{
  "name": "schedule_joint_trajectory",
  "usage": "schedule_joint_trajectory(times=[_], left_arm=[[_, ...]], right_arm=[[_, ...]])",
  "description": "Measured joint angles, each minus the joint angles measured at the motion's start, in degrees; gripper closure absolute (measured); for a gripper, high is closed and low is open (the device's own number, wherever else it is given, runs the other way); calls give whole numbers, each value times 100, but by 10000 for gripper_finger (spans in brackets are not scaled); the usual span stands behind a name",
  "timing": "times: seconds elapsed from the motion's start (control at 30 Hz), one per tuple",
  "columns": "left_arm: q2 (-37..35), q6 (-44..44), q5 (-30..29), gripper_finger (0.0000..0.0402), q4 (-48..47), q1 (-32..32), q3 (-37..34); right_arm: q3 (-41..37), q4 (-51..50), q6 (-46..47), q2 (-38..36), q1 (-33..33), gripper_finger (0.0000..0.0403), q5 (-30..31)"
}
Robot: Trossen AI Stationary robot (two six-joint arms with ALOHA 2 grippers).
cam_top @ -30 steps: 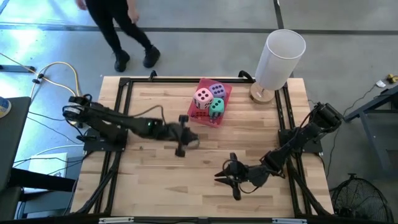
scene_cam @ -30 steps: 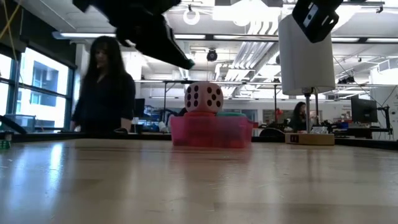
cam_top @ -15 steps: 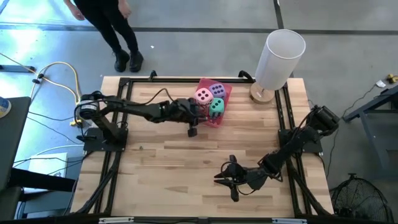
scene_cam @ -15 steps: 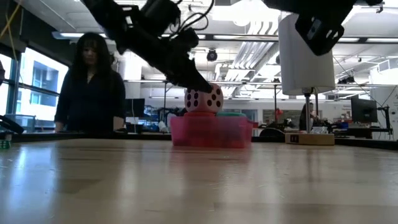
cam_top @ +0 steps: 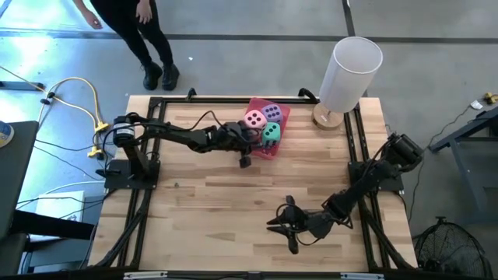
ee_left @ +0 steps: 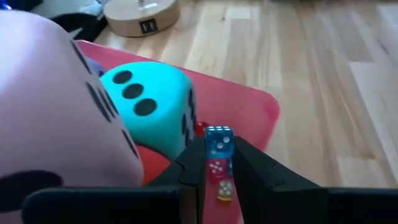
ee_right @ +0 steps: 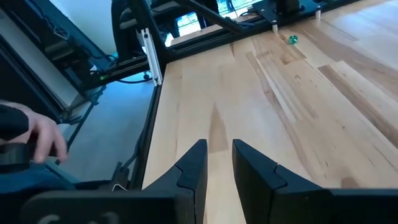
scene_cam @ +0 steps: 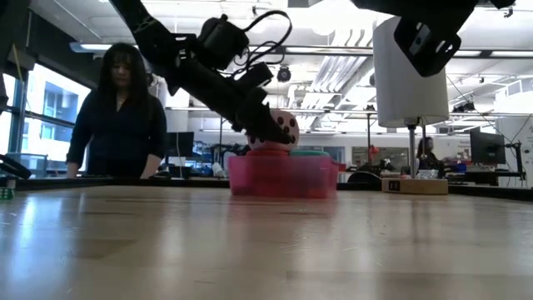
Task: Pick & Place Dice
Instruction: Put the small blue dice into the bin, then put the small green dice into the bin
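Left end effector (ee_left: pixel 217 163), clenched on a tiny blue die, hovers at the pink tray (cam_top: pixel 277 148) holding our pink die (cam_top: pixel 254 120), teal die (cam_top: pixel 271 133) and purple die (cam_top: pixel 272 112). Nudging the teal die could tip the blue die out.

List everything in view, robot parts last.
soft pink die with dark pips: 1, pink, in the tray
soft teal die: 1, teal, in the tray
soft purple die: 1, purple, in the tray, far side
translucent rectangular tray: 1, pink, table's far middle
tiny translucent dice: 3, blue at left gripper's tips, pink and yellow in the tray
tiny green die: 1, on the table
cylinder lamp on wooden base: 1, white, far right corner
wooden table: 1, light
person: 1, dark clothes, beyond the table
left gripper: at the tray's near edge
right gripper: empty, near right of the table
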Motion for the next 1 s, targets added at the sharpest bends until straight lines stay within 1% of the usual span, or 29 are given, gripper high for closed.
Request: schedule_joint_trajectory(times=[0.1,0.2,0.4,0.57,1.0], left_arm=[[0,-35,-193,336,85,-2,0],[0,-24,-429,312,109,-2,0],[0,-225,-446,260,113,-2,0],[0,-343,-446,229,100,-4,0],[0,-356,-441,222,-369,-17,2]], right_arm=[[0,0,23,0,30,338,13],[0,14,52,0,54,338,10],[0,25,167,0,71,338,11],[0,58,181,4,73,338,11],[0,126,176,46,73,338,13]])
